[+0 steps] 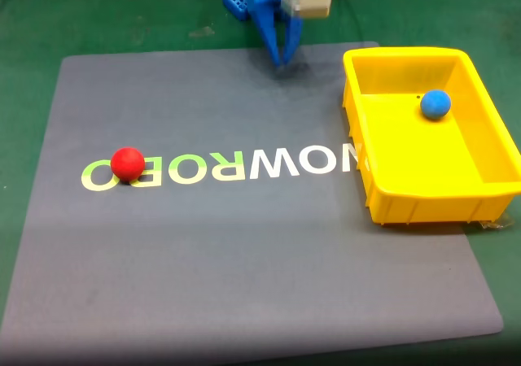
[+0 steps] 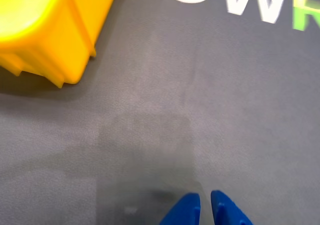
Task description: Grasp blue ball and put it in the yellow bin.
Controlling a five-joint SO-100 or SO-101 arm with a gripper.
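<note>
The grey mat (image 1: 244, 252) bore the lettering "NOWROBO", seen upside down in the fixed view. The blue gripper (image 2: 205, 207) hung over the mat, fingertips nearly together, holding nothing. The smooth blue ball (image 1: 435, 104) lay inside the yellow plastic bin (image 1: 423, 199), well right of the gripper; the red ball (image 1: 127, 163) sat far left.

A red ball (image 1: 127, 163) sits at nine o'clock on the grey mat (image 1: 244, 252), touching the last "O" of its upside-down "NOWROBO" lettering (image 1: 224, 167). Green counter (image 1: 32, 24) borders the mat.
</note>
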